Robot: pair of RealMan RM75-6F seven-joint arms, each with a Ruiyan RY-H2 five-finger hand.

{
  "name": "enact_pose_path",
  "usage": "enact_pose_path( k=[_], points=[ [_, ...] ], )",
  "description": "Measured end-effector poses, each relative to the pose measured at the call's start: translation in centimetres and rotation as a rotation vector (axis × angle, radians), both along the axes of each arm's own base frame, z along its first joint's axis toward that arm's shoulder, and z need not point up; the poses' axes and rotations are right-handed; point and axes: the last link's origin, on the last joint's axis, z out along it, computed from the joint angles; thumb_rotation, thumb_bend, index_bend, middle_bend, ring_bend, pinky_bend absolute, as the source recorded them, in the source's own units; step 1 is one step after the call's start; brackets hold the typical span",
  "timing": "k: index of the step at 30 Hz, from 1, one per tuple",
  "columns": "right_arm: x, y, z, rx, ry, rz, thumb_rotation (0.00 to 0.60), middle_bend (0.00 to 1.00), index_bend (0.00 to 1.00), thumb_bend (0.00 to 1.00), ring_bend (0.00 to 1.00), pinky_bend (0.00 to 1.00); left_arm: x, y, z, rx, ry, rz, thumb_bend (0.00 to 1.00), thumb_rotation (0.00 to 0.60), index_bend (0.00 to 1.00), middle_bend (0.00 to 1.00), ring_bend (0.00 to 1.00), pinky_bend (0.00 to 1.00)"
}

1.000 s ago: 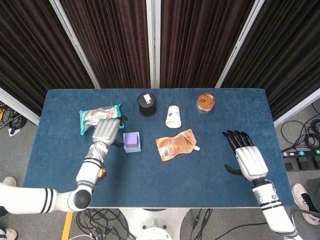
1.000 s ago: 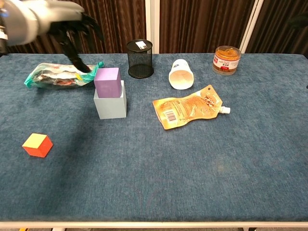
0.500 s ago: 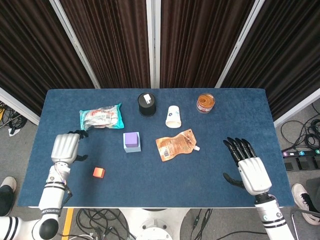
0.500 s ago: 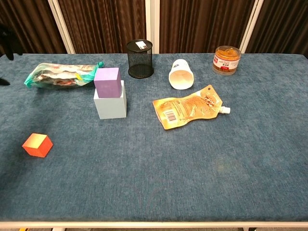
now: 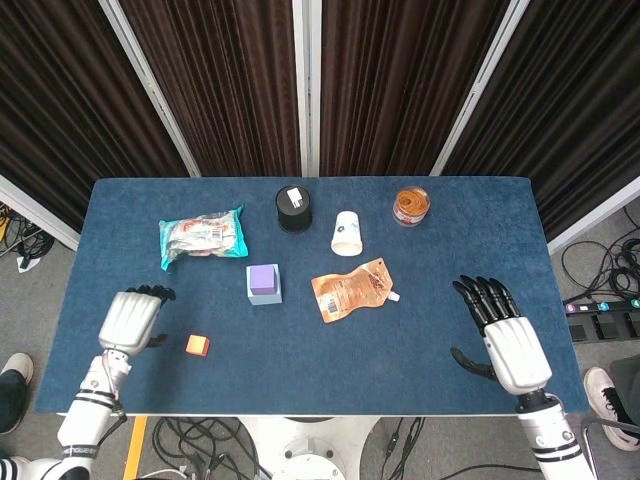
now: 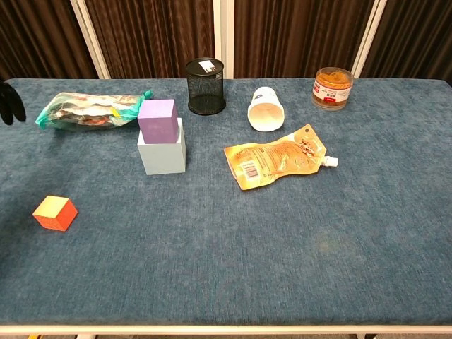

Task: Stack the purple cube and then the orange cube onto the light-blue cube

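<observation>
Hovering at the near-left edge of the desk, left hand shows its silver back to the head camera, dark fingers pointing to the far side, a bit curled, slightly apart, holding nothing. Chest view catches only a dark bit of that hand at the left border.

Orange cube sits on the desk just right of the left fingers and a little nearer the robot, not touched; in chest view it is alone at the near left.

Snack bag, teal-edged, lies flat well beyond the left fingertips.

Purple cube rests on top of light-blue cube, stack standing up-right of the left fingers, well apart from them. Chest view: purple cube set toward the front-left of light-blue cube.

Black mesh cup upside down behind the stack, a white tag on its upturned base; what is inside, cannot tell.

White paper cup lies on its side, mouth facing the chest camera, interior looks bare.

Orange pouch with a white spout lies flat mid-desk, left of the right fingers.

Lidded jar with brown contents stands far, beyond the right fingertips.

Right hand hangs over the near-right desk edge, back up, dark fingers straight and fanned apart, thumb out to the left, holding nothing.
</observation>
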Motion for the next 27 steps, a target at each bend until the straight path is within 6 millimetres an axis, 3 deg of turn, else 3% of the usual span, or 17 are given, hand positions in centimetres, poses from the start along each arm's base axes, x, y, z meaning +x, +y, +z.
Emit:
enact_pose_path(
  k=[13,27],
  points=[
    [-0.2,-0.2,-0.3,0.023,0.004,-0.01,0.6,0.06,0.0,0.12,0.0,0.0,-2.0,-2.3,-4.4,-0.197,0.053,-0.14,0.15,0.6,0.46,0.49,0.4,0.5],
    [-0.1,-0.3,-0.3,0.028,0.003,-0.014,0.6,0.06,0.0,0.12,0.0,0.0,-1.6,-0.9,-6.4,-0.231,0.04,-0.131,0.15,0.6,0.46,0.49,0.4,0.5]
  ],
)
